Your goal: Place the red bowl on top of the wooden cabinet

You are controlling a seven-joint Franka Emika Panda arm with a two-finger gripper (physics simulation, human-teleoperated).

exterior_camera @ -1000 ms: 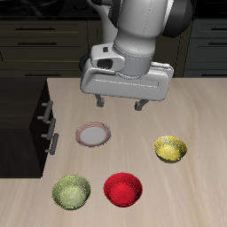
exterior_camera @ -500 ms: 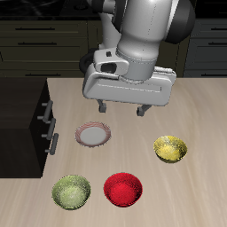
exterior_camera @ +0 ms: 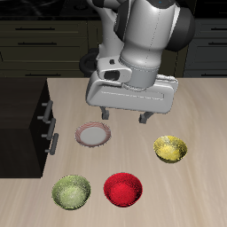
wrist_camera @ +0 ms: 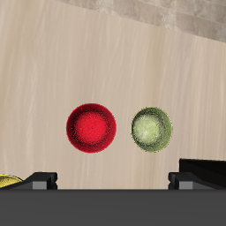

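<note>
The red bowl (exterior_camera: 123, 189) sits on the light wooden table near its front edge, between the yellow-green bowl (exterior_camera: 71, 191) and the yellow bowl (exterior_camera: 170, 148). It also shows in the wrist view (wrist_camera: 92, 127), beside the yellow-green bowl (wrist_camera: 152, 128). The wooden cabinet (exterior_camera: 23, 124) is a dark box with silver handles at the table's side edge. My gripper (exterior_camera: 126, 115) hangs open and empty above the table, behind the red bowl and well above it. Its fingertips (wrist_camera: 42, 179) show in the wrist view.
A small pinkish plate (exterior_camera: 94, 135) lies on the table between the cabinet and the gripper. Dark cabinetry (exterior_camera: 44, 40) fills the background behind the table. A sliver of the yellow bowl (wrist_camera: 7, 181) shows at the wrist view's edge.
My gripper has moved toward the table's front edge and slightly down, closer to the red bowl. The bowls and plate have not moved.
</note>
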